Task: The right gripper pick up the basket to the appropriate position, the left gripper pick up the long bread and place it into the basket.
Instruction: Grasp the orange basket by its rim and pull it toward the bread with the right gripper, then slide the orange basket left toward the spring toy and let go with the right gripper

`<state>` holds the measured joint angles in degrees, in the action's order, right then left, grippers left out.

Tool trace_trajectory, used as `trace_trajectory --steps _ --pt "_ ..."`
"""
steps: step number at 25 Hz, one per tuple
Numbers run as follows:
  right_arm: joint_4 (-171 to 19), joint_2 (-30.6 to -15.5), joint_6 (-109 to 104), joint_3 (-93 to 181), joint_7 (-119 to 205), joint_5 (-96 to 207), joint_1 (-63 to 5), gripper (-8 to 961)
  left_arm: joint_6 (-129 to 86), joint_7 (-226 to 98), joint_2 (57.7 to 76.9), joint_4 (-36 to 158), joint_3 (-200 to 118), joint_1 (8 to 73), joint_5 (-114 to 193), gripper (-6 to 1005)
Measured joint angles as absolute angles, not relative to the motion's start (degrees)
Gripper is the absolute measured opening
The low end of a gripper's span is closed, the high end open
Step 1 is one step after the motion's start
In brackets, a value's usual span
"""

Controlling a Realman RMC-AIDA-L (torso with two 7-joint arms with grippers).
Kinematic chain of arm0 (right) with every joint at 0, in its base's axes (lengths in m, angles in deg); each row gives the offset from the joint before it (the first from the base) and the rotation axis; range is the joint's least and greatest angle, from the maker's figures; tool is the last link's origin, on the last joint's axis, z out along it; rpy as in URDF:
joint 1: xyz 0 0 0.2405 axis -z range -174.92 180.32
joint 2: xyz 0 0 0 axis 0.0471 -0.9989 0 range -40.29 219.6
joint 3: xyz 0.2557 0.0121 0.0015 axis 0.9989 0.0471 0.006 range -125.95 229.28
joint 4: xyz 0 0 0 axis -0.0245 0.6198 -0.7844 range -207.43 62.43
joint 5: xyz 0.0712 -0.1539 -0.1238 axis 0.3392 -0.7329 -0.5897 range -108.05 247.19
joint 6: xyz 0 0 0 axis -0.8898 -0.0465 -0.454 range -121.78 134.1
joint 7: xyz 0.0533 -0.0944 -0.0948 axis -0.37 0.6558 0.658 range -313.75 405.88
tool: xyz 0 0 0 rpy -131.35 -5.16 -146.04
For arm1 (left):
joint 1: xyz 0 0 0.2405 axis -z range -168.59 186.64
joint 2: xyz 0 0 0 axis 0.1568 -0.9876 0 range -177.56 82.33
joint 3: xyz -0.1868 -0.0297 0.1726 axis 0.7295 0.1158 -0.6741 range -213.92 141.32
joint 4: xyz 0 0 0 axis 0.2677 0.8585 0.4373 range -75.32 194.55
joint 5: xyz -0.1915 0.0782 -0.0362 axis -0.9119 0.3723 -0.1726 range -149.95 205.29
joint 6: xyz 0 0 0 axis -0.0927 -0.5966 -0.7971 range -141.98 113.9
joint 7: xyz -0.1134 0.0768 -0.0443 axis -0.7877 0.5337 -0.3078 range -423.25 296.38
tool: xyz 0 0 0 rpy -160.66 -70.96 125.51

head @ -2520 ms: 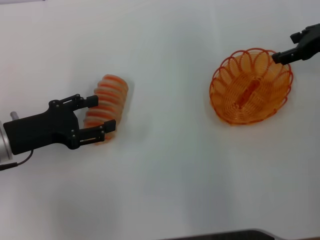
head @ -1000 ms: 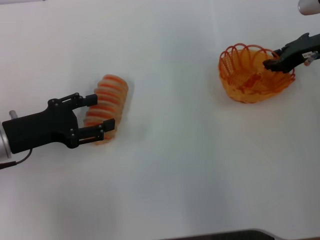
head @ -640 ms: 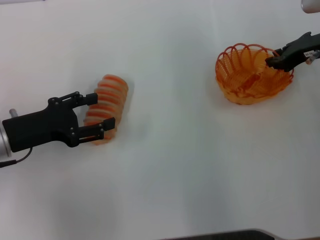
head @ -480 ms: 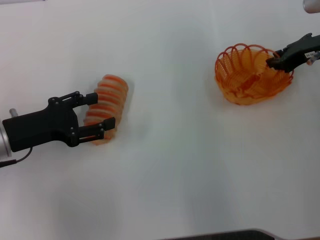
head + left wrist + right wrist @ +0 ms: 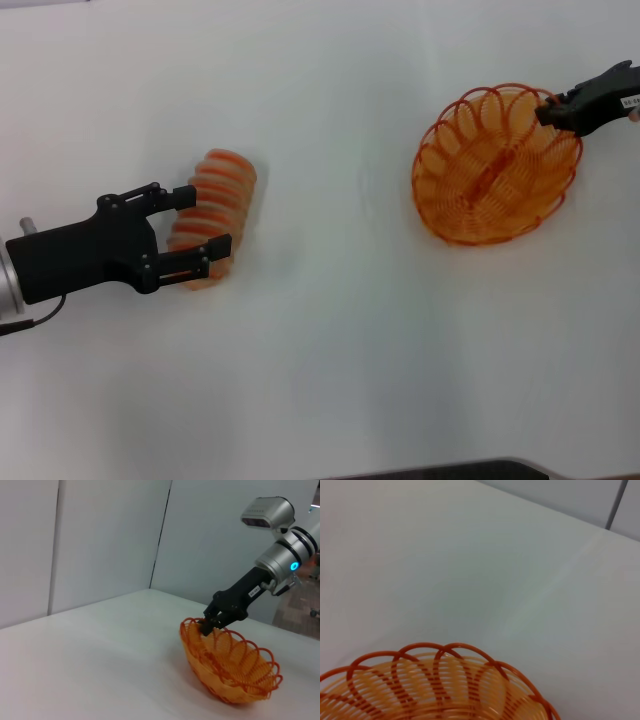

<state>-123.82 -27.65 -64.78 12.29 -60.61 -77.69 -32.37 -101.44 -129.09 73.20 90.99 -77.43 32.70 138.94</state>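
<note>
The right gripper (image 5: 552, 112) is pinching the light, springy-looking basket (image 5: 495, 165) by its far rim, while the left gripper (image 5: 195, 230) is hovering above the bread (image 5: 215, 210), fingers spread over its stiff-looking ridged middle.

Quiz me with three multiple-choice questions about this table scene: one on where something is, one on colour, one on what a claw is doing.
1. Where is the bread?
A. in the basket
B. on the table beneath the left claw's fingers
C. under the basket

2. What colour is the basket?
A. orange
B. blue
C. green

3. What is the right claw doing?
A. hanging free
B. gripping the basket's rim
C. holding the bread

Answers: 1 B, the left claw hovers above the loaf. 2 A, orange wire. 3 B, its tips pinch the rim.
</note>
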Motion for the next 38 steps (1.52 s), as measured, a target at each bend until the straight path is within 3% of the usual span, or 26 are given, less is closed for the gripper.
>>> trace_trajectory --steps 17,38 --pt "-123.8 -26.95 -70.8 16.8 -59.9 -74.6 -31.2 98 -101.7 -129.0 73.23 91.0 -77.4 32.2 138.9 820" --pt "-122.0 -25.59 -77.9 22.9 -64.4 -68.4 -29.9 90 -101.8 -128.9 74.69 94.8 -76.8 30.9 138.9 813"
